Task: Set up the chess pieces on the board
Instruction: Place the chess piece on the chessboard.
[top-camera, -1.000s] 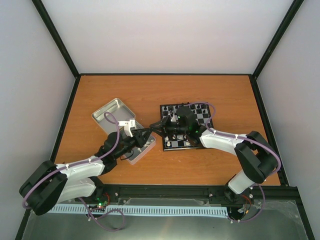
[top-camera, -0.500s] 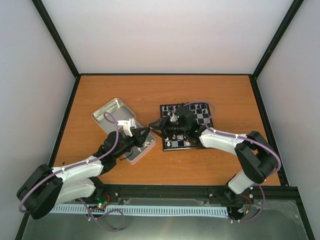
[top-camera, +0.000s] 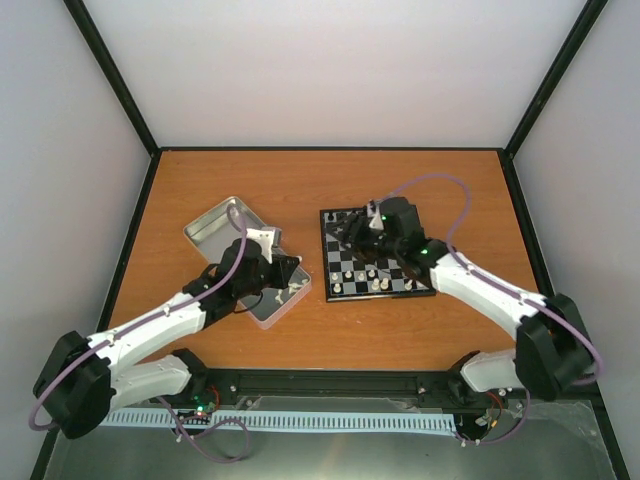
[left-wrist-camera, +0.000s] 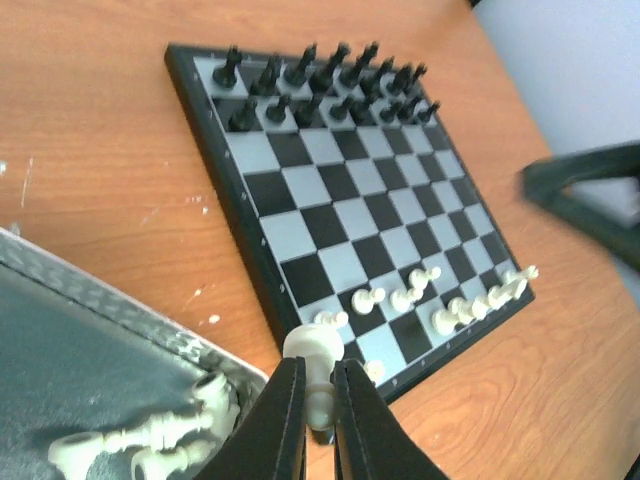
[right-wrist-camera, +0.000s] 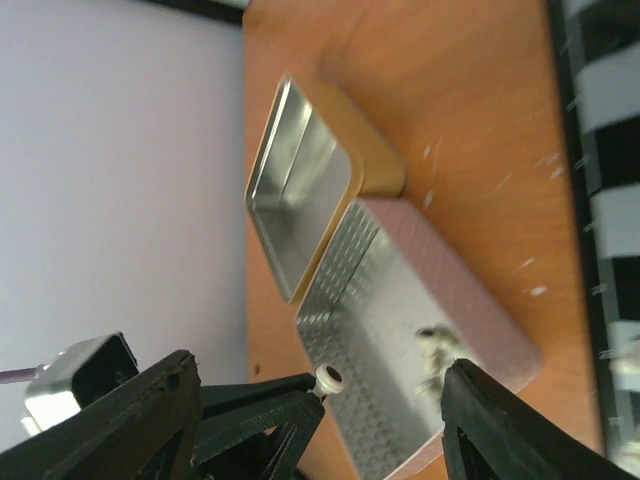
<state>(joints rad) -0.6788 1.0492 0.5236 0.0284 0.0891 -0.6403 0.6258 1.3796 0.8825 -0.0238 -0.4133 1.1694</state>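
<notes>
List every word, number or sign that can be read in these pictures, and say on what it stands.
No text can be read.
Tiny pale marks on the black border of the board are too small to read.
The tin, the empty tin half and the white piece in the left gripper show no lettering.

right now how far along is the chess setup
Done: black pieces fill two rows at the far side of the board, and several white pieces stand along its near side.
In hand: the left tool is shut on one white piece; the right tool is open and empty.
Left: loose pieces lie in the tin, and the white rows have gaps.
</notes>
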